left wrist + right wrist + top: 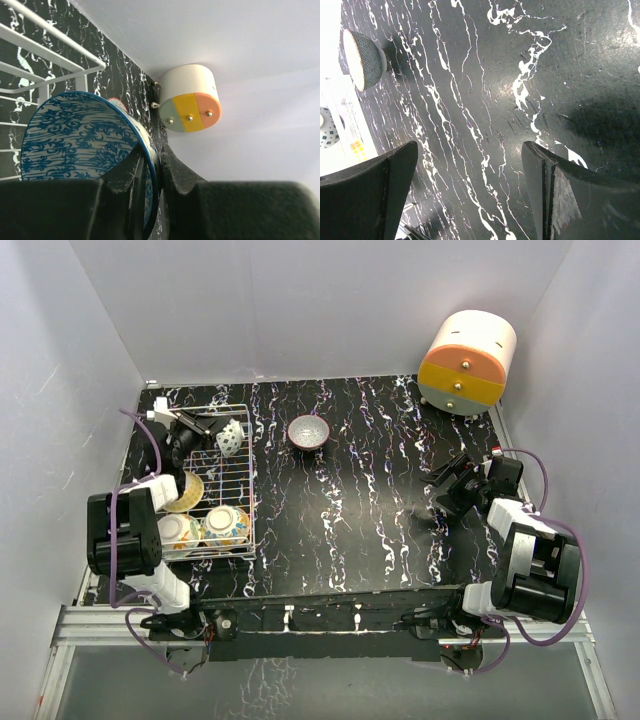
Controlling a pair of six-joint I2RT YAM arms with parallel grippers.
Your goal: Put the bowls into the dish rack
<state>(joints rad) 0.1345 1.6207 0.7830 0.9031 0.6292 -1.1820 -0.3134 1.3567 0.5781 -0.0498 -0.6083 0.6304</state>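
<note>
five bowls show from the top camera. three sit in the near end of the dish rack point(250, 485): a yellow bowl point(186, 490) tipped on its side against the left wires, and two floral bowls point(178, 530) point(226, 526) side by side in front of it. a fourth, the blue bowl point(231, 438), is tilted over the far end of the rack in the left gripper point(222, 432). from above only its pale, spotted outside shows.

the left wrist camera gives what that view cannot: the left gripper point(155, 170) is clenched on the blue bowl's point(80, 135) rim, one finger inside and one outside. the blue scroll pattern inside faces the lens, with a rack wire point(60, 36) beyond it and the drum point(190, 100) by the far wall.

the grey bowl point(308, 432) stands alone on the table point(360, 510), well apart from the rack. the drum point(467, 362) is in the far right corner.

the right gripper point(450, 490) hangs low at the right side. its own camera shows the right gripper point(470, 150) released, with only marbled table point(485, 75) between the fingers and the grey bowl point(364, 59) far off at the upper left.
</note>
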